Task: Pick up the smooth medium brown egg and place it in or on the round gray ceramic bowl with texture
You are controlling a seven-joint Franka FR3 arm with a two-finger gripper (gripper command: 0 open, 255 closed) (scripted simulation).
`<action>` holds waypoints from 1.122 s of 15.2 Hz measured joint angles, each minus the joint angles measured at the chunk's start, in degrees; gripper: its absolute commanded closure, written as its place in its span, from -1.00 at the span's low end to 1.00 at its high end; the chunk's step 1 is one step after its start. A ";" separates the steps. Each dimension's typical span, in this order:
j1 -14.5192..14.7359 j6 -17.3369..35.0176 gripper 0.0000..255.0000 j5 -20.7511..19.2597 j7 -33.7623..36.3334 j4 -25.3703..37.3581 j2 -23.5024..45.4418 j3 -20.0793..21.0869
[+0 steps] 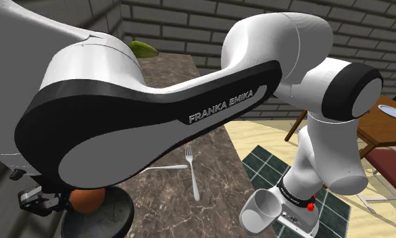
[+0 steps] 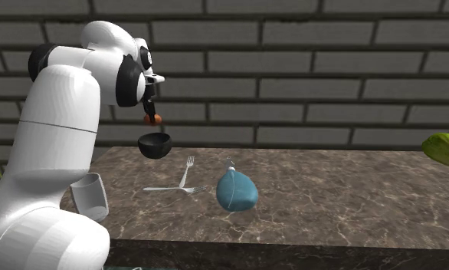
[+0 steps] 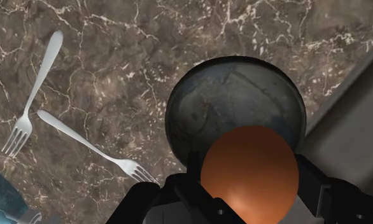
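Note:
A smooth orange-brown egg (image 3: 249, 170) is clasped between the black fingers of my gripper (image 3: 249, 197), which is shut on it. Directly beneath it lies the round dark grey bowl (image 3: 233, 95), mottled inside and empty, standing on the marble counter near its edge. In the second exterior view the gripper (image 2: 150, 115) holds the egg (image 2: 155, 119) a short way above the bowl (image 2: 155, 145). The shoulder view has the egg (image 1: 88, 199) under the arm's big link, just over the bowl (image 1: 119, 215).
Two silver forks (image 3: 35, 102) lie on the brown marble counter (image 3: 179, 38) beside the bowl. A blue pouch-like object (image 2: 237, 192) sits past them. A white cup (image 2: 89, 193) stands near the arm's base. A green object (image 2: 445, 149) lies at the counter's far end.

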 measured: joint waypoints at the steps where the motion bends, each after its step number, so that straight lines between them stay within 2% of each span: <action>1: -0.15 0.85 1.00 0.00 0.13 -0.96 -0.08 -0.01; 9: -1.02 7.08 1.00 -0.28 1.05 -7.40 -0.10 -0.19; 16: -1.03 8.08 1.00 -0.51 1.18 -7.92 0.38 -0.32; 17: -1.03 8.08 -1.00 -0.51 1.18 -7.92 0.38 -0.32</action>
